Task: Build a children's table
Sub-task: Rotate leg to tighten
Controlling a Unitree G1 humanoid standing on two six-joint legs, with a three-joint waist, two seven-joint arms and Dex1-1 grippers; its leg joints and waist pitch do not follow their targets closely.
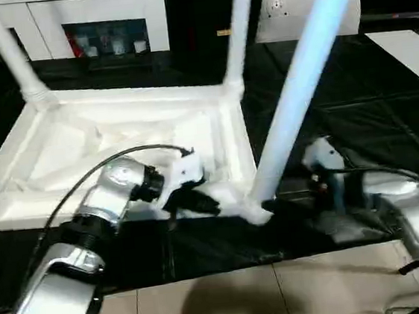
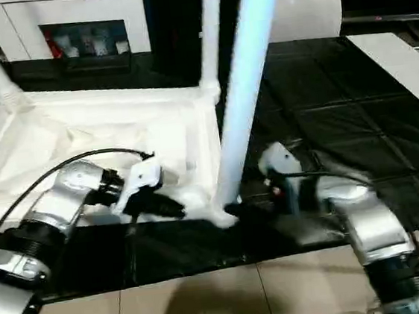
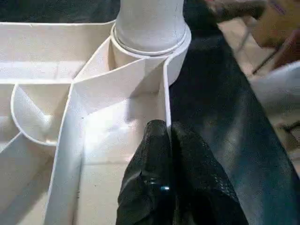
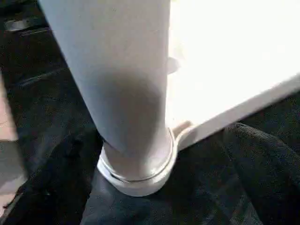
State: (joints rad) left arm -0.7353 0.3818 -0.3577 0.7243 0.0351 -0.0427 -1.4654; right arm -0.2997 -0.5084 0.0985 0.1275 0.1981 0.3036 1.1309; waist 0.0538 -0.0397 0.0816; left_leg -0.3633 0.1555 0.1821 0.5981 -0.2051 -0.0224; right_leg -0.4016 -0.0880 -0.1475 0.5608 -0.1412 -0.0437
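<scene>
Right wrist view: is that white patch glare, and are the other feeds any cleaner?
Right wrist view: the tabletop beside the near leg is blown out to plain white. Left wrist view: evenly lit, ribs and corner socket crisp. Left eye view: the near leg looks bluish and soft-edged.

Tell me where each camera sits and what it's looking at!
Left eye view: on the robot's head, looking down at the upside-down tabletop; silver forearms show, left gripper by the near rim.
Right eye view: beside it on the head, same scene.
Left wrist view: on the left wrist, along shut black fingers on the rim, toward a corner socket.
Right wrist view: on the right wrist, facing the near leg, dark fingers either side.
Shared: both wrist views see that leg.
</scene>
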